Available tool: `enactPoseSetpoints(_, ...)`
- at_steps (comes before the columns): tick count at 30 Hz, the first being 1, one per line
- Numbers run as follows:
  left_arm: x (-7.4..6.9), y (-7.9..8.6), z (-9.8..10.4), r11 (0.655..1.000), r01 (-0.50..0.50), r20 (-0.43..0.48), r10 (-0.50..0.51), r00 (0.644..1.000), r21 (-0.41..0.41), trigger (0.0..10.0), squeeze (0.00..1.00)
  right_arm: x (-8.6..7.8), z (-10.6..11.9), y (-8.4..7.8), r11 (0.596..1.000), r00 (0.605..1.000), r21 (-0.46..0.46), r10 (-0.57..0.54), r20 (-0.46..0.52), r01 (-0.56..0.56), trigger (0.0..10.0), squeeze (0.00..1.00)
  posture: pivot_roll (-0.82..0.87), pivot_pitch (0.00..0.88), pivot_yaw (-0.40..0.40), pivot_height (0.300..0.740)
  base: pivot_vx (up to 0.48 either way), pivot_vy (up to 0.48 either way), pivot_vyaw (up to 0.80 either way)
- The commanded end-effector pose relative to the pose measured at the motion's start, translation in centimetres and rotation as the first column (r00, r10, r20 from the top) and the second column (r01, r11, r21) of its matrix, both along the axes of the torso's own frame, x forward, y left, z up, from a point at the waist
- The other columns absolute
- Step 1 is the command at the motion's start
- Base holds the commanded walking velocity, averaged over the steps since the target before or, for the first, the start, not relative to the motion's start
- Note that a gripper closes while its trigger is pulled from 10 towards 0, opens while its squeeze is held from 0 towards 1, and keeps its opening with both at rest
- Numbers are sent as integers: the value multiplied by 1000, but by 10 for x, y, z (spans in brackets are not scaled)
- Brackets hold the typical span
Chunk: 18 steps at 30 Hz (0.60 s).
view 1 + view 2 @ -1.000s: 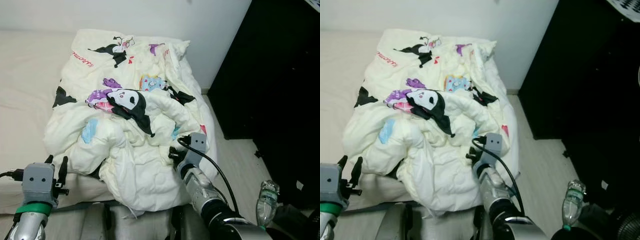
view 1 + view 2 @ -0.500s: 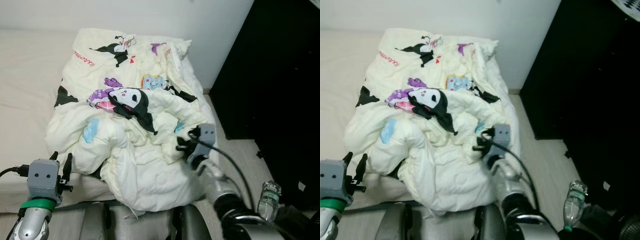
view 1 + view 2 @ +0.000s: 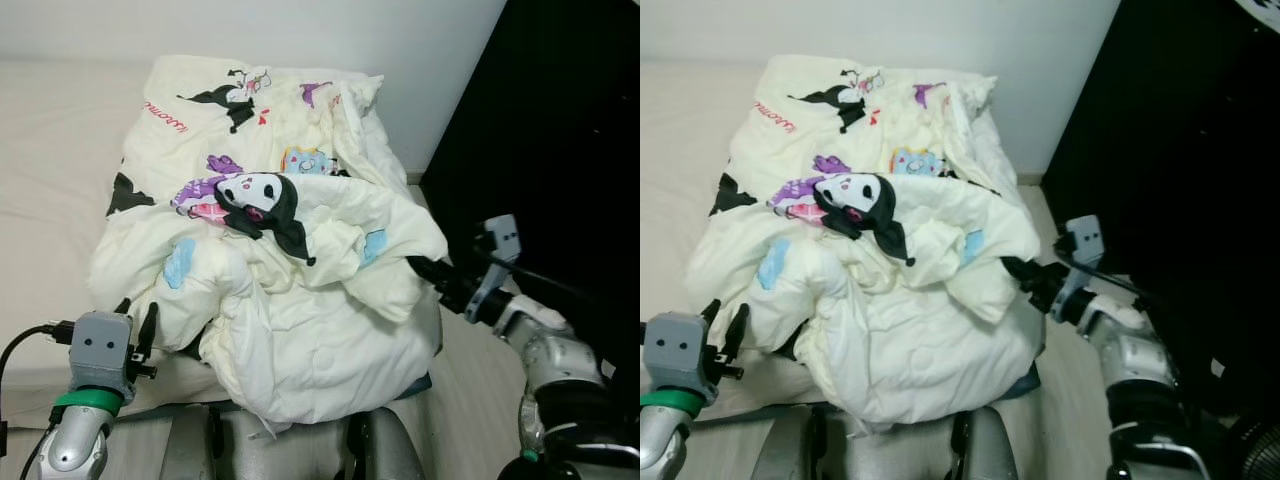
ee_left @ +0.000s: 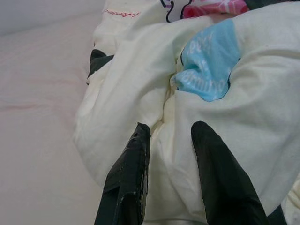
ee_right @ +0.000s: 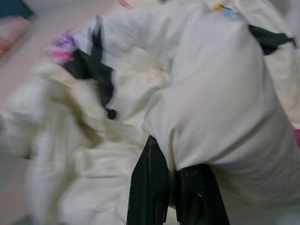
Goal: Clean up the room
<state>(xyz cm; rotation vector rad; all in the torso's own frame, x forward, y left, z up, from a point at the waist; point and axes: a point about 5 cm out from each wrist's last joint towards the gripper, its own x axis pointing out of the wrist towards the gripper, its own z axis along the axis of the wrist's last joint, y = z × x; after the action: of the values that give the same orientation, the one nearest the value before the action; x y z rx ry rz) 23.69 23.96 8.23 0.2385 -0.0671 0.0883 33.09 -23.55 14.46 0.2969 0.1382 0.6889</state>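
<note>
- crumpled cream cartoon-print duvet [image 3: 270,280] lies bunched on the near right part of the pale bare mattress [image 3: 50,170], spilling over the near edge toward the robot
- right tool [image 3: 432,272] pinched closed on the duvet's right edge fold; in the right wrist view the two black fingers [image 5: 150,187] sit nearly together with cloth clamped between them
- right arm reaches out to the right, between the bed and the tall black cabinet [image 3: 560,150], so the held corner is lifted off the heap
- left tool [image 3: 137,335] low at the near left, fingers spread apart and holding nothing; in the left wrist view the fingertips [image 4: 140,136] are just beside a fold under the blue print patch, maybe touching
- step in hand looks like spreading the duvet flat over the bed
- to do it well: keep the right pinch firm, pull slow and level to the right so cloth doesn't slip out
- left tool should close on a thick fold at the near left corner, not a thin single layer
- then pull both corners apart and far, toward the wall, to undo the bunch in the middle
- risk: dragging the whole heap off the near edge; watch the cabinet on the right
</note>
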Motion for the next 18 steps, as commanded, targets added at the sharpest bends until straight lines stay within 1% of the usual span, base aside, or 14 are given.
enactPoseSetpoints(1,-4,0,-7,1000,1,-33,-1,999,3,10000,0,-6,17,-16,995,999,98,5,37,-8,0,0,36,81,-44,597,0,0,0)
enactPoseSetpoints(2,-4,0,-7,1000,1,-33,-1,999,3,10000,0,-6,17,-16,995,999,98,5,37,-8,0,0,36,81,-44,597,0,0,0)
enactPoseSetpoints(3,-5,1,-7,1000,-1,-33,1,999,4,10000,0,-9,28,-24,987,998,161,4,58,-13,0,0,37,81,-44,597,0,0,0)
enactPoseSetpoints(4,-5,1,-7,1000,-2,-34,2,999,4,10000,0,-11,35,-28,980,997,200,5,72,-19,0,0,37,81,-44,597,0,0,0)
enactPoseSetpoints(5,-5,1,-7,1000,-2,-34,2,999,4,10000,0,-11,35,-28,980,997,200,5,72,-19,0,0,37,81,-44,597,0,0,0)
enactPoseSetpoints(6,-5,2,-7,1000,-3,-34,4,999,5,10000,0,-16,40,-35,972,997,234,10,83,-29,0,0,41,82,-46,597,0,0,0)
enactPoseSetpoints(7,-5,2,-7,1000,-3,-34,4,999,5,10000,0,-16,40,-35,972,997,234,10,83,-29,0,0,41,82,-46,597,0,0,0)
enactPoseSetpoints(10,-6,4,-7,1000,-8,-36,8,999,8,10000,0,-27,44,-60,959,997,283,-19,70,-2,0,0,42,83,-46,597,0,0,0)
enactPoseSetpoints(11,-6,4,-7,1000,-8,-36,8,999,8,10000,0,-27,44,-60,959,997,283,-19,70,-2,0,0,42,83,-46,597,0,0,0)
enactPoseSetpoints(13,-6,5,-7,1000,-8,-37,8,999,10,10000,0,-38,36,-74,966,1000,257,-21,16,16,0,0,42,85,-44,597,0,0,0)
enactPoseSetpoints(14,-6,5,-7,1000,-8,-37,8,999,10,10000,0,-38,36,-74,966,1000,257,-21,16,16,0,0,42,85,-44,597,0,0,0)
enactPoseSetpoints(18,-7,5,-7,1000,-6,-38,6,999,13,10000,0,-57,16,-93,973,995,223,-34,-89,54,0,0,50,88,-48,597,0,0,0)
